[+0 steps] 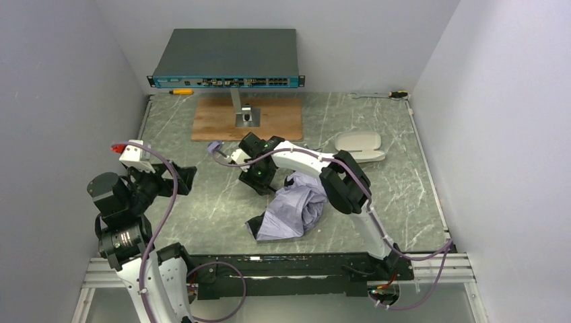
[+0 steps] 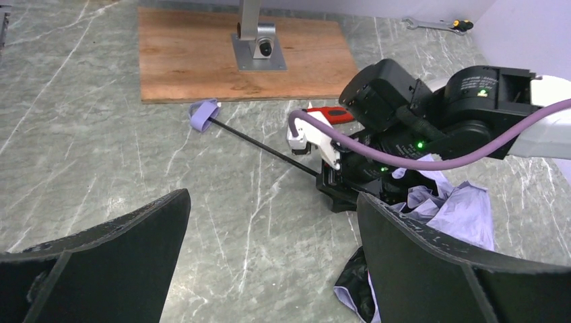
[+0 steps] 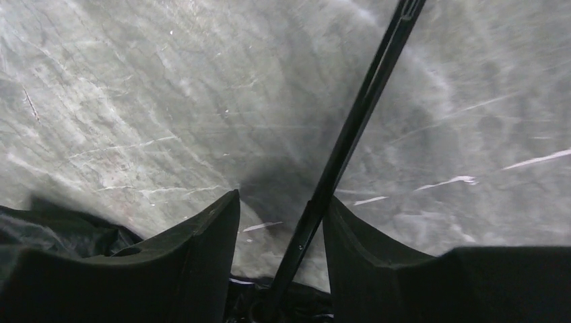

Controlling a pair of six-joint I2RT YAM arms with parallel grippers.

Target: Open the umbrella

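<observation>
- Two claws are in view, but only one is engaged. The right claw [image 3: 281,202] is set astride the thin black shaft [image 3: 350,134], which runs up between its parted fingers. A gap is left on one side, so no firm pinch is shown.
- The umbrella [image 1: 296,205] is laid flat on the worktop [image 1: 404,188], just in front of the wooden board [image 1: 215,121]. Its lilac handle [image 2: 204,114] is pointed at the board's near left corner. Its crumpled, unopened canopy is heaped farther from the board, toward the arm bases.
- The right claw is placed at the canopy end of the shaft. This is judged to suit pushing the runner along the rod, though the runner itself is hidden under fabric and claw.
- The left claw [image 2: 273,198] is held spread wide and empty, well to the left of the board's front edge and aimed at the handle. It is judged to be kept ready to brace that end.
- A metal post [image 1: 246,116] is mounted on the board. A network switch [image 1: 225,57] is raised behind the board, with a yellow screwdriver [image 1: 180,91] beneath its left end. A wrench [image 1: 380,95] is left far to the board's right, and a pale oval case [image 1: 358,145] lies right of the board's near corner.
- The spreading ribs are likely to be obstructed by the right forearm, which is stretched over the fabric. The board's edge is close enough to catch the handle.
</observation>
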